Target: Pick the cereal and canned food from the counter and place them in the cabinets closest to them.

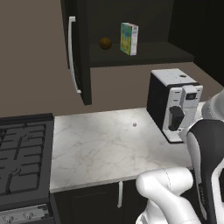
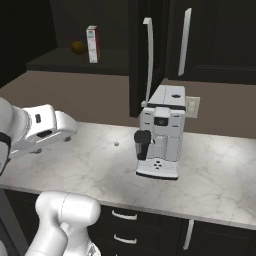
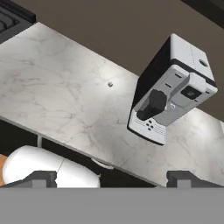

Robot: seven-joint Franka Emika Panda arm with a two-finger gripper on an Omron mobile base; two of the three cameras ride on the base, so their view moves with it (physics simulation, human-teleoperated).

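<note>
Pincer [image 3: 112, 177]: fingertips sit far apart at the bottom of the hand view, wide, nothing between them, touching nothing. It looks down over the surface [image 1: 100, 148] from above.

Cabinets [image 1: 144, 26]: upper unit open, door [image 1: 78, 48] swung out with its silver bar handle toward the stove side. On its shelf the cereal [image 1: 129, 38] stands upright near the front edge; a small round brownish item [image 1: 105, 43] sits just beside it, toward the door, type unclear.

Surface: coffee machine [image 1: 173, 105] stands at the right, below the open cabinet. Stove [image 1: 24, 153] borders the marble at left. One tiny grey speck [image 1: 134, 124] lies on the marble, well apart from the machine.
</note>
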